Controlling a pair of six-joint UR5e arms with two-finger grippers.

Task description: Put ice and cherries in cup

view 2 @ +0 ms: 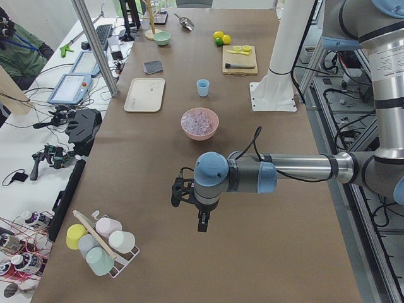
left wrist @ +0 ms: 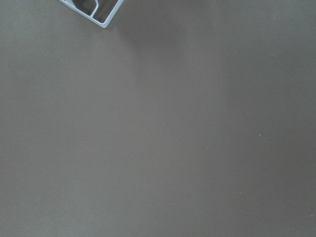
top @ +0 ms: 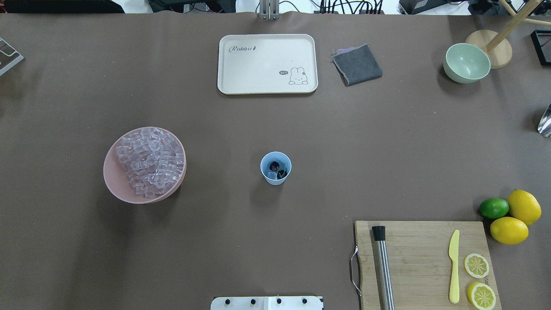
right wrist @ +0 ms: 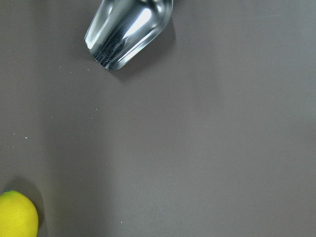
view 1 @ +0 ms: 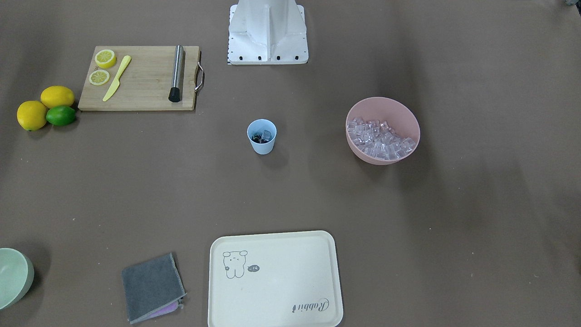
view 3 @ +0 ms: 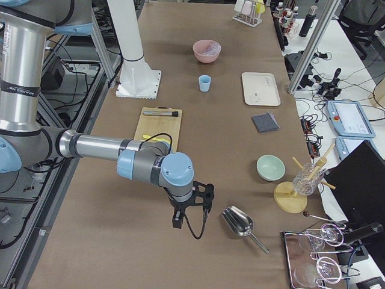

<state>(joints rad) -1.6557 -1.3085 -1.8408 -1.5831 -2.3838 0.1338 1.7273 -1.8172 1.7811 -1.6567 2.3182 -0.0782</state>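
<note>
The light blue cup (view 1: pixel 262 144) stands upright mid-table, also in the overhead view (top: pixel 275 177). Inside it lie dark cherries (top: pixel 274 165) and at least one clear ice cube (view 1: pixel 267 134). Many more ice cubes (view 1: pixel 380 140) fill the pink bowl (top: pixel 112 186). My left gripper (view 2: pixel 202 222) shows only in the exterior left view, far from the cup over bare table; I cannot tell if it is open. My right gripper (view 3: pixel 178 221) shows only in the exterior right view, near a metal scoop (view 3: pixel 237 221); I cannot tell if it is open.
A wooden cutting board (top: pixel 424 245) holds a steel muddler (top: pixel 383 267), a yellow knife (top: pixel 453 265) and lemon halves (top: pixel 476 265). Two lemons and a lime (top: pixel 494 208) lie beside it. A cream tray (top: pixel 267 43), grey cloth (top: pixel 357 64) and pale green bowl (top: pixel 466 63) sit at the far edge.
</note>
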